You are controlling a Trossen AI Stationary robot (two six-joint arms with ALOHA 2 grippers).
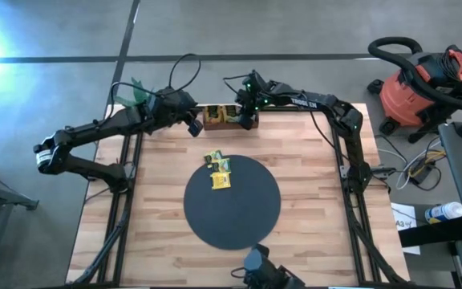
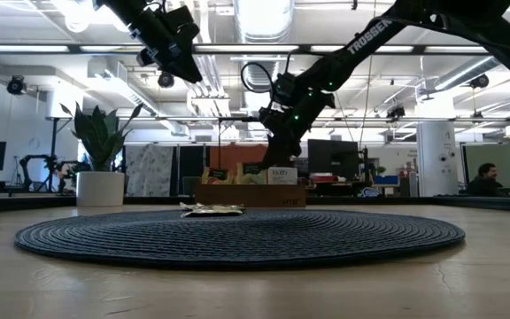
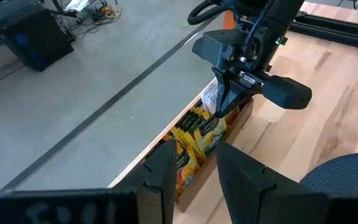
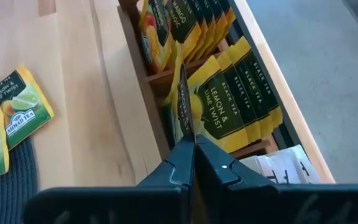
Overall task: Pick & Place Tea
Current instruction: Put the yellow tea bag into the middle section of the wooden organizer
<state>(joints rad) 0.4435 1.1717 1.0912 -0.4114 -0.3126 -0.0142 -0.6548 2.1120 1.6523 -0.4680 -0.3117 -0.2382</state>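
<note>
Right wrist view: tea packets [image 4: 229,106], flat, yellow and dark green, printed "Lemon & Lime Twist", stand on edge in rows in a wooden tray [image 4: 143,93]; orange mango packets fill the next compartment. Right gripper [image 4: 191,146] is pressed together on the edge of one upright packet [image 4: 184,106] in the tray. Loose packets [image 4: 17,109] lie beside the tray, partly on the mat [image 4: 5,193]. High view adds: tray at the table's [image 1: 135,233] far edge, left gripper [image 1: 192,124] beside it, fingers spread, empty.
</note>
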